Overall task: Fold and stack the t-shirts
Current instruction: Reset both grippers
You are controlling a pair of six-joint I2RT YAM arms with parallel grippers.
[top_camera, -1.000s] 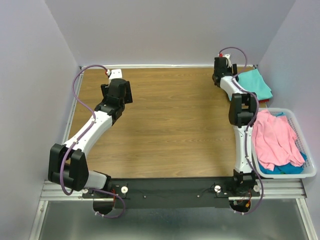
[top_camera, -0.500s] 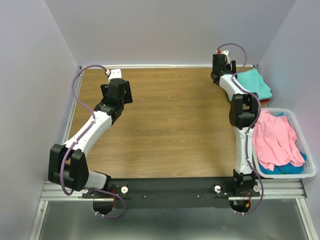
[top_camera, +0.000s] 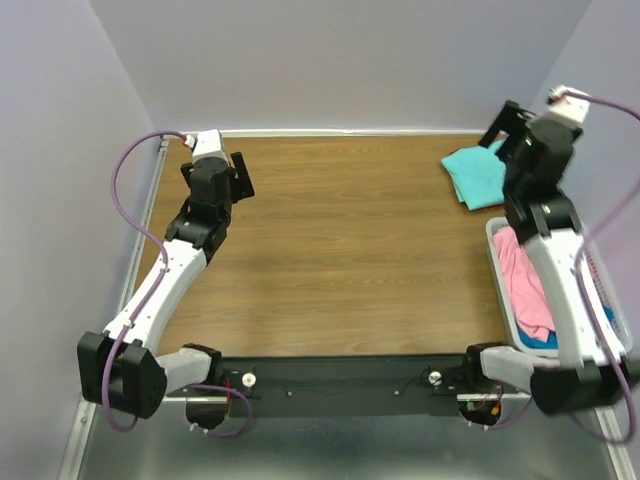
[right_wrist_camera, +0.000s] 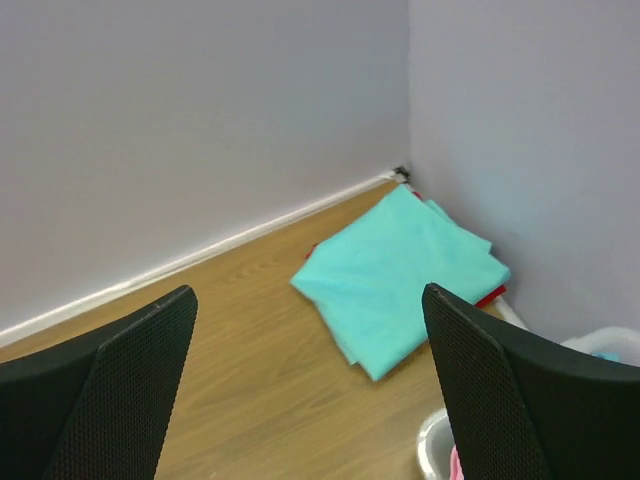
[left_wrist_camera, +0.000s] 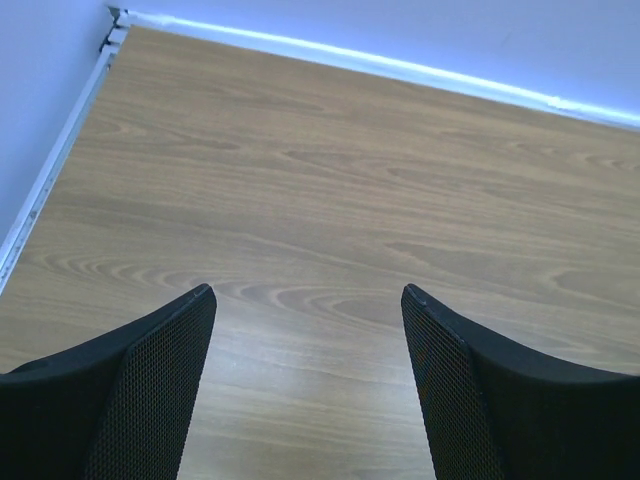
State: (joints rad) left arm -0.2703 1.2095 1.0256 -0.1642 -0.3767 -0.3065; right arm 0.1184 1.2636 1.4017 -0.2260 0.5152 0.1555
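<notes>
A folded aqua-teal t-shirt [top_camera: 478, 175] lies in the far right corner of the table. In the right wrist view the aqua-teal t-shirt [right_wrist_camera: 400, 270] rests on a red t-shirt [right_wrist_camera: 491, 296], of which only thin edges show. A pink t-shirt [top_camera: 522, 280] is heaped in the white basket [top_camera: 497, 262], over a blue-teal one [top_camera: 541, 340]. My right gripper [top_camera: 503, 125] [right_wrist_camera: 308, 295] hangs open and empty, raised well above the stack. My left gripper [top_camera: 238, 175] [left_wrist_camera: 308, 292] is open over bare wood near the far left corner.
The basket stands along the table's right edge, and its rim [right_wrist_camera: 434, 440] shows just below the stack. Purple walls close in the back and both sides. A metal rail [left_wrist_camera: 48, 175] runs along the left table edge.
My right arm has lifted off the stack and swung up and to the right, its jaws opening wider. My left arm has risen slightly near the far left corner.
</notes>
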